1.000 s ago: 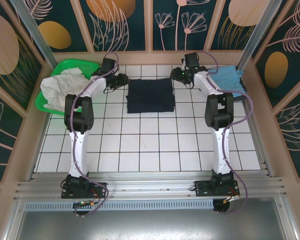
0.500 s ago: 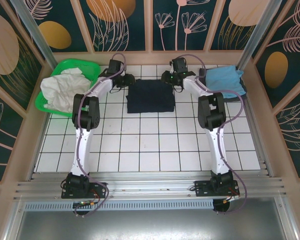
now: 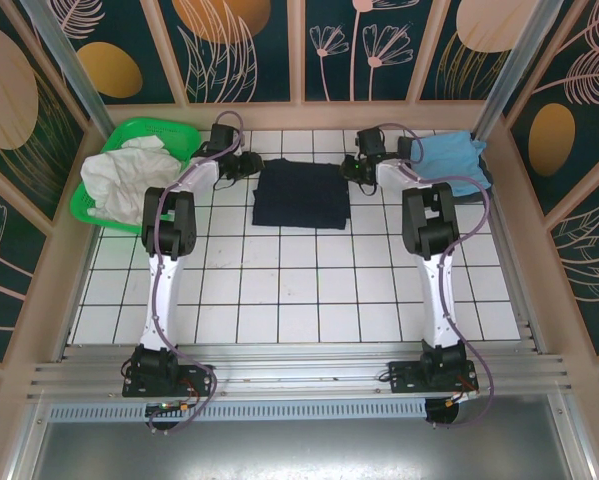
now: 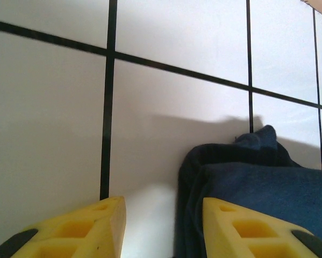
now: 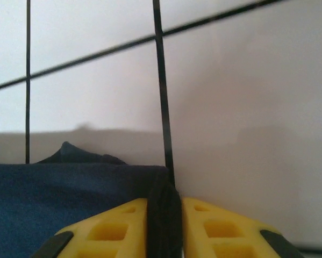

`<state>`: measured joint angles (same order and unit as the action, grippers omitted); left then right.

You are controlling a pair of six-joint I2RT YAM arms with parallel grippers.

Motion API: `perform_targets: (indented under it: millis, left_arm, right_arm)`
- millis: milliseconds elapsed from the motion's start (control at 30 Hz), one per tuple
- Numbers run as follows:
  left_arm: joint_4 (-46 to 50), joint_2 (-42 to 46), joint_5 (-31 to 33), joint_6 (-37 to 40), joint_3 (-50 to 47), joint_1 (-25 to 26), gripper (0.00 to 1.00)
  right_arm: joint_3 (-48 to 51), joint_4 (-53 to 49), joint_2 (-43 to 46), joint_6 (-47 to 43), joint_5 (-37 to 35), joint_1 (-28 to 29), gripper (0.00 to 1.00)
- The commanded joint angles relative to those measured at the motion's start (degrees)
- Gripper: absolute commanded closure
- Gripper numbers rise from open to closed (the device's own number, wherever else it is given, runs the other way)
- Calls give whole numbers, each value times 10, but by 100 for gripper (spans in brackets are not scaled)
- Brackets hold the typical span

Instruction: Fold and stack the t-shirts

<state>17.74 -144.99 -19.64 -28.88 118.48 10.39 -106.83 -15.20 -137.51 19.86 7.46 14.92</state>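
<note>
When viewed from above, shows folded navy t-shirt [image 3: 301, 194] at counter's [image 3: 279, 290] far middle, left claw [image 3: 251, 165] at its left edge, right claw [image 3: 351, 168] at its right, light blue t-shirt [image 3: 449, 160] beyond. On left wrist, shows claw parted astride shirt's corner. On right wrist, shows claw narrow, pinching navy cloth.

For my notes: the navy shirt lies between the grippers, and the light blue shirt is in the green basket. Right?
No. The top view shows the light blue shirt at the far right, outside the green basket.
</note>
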Motion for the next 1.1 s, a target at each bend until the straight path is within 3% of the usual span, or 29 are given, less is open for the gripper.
perform_targets:
  millis: [0, 200, 267, 400, 500, 567, 667, 867, 967, 1067]
  left_arm:
    - [17, 73, -7, 8, -62, 0, 57]
    - [-15, 232, 17, 24, -201, 9, 53]
    - [-24, 284, 32, 29, -258, 17, 52]
    - [-66, 380, 57, 24, -398, 49, 51]
    - [-98, 409, 62, 1, -487, 76, 51]
    - [-142, 422, 48, -21, -545, 86, 52]
    - [-179, 427, 44, -49, -608, 87, 53]
    - [-191, 415, 65, -53, -644, 87, 52]
    - [-184, 389, 73, -45, -631, 87, 52]
    - [-148, 358, 126, -29, -576, 87, 52]
  right_arm:
    - [129, -55, 70, 4, -80, 26, 82]
    - [424, -21, 253, 64, -188, 99, 83]
    - [491, -36, 309, 82, -179, 138, 83]
    - [551, -70, 439, 94, -162, 215, 79]
    - [556, -19, 503, 78, -138, 203, 74]
    - [533, 27, 486, 55, -126, 185, 71]
    - [429, 29, 375, 30, -106, 169, 68]
    - [298, 31, 222, 14, -86, 167, 67]
    - [327, 41, 217, 28, -86, 167, 68]
    - [434, 92, 269, 56, -59, 169, 71]
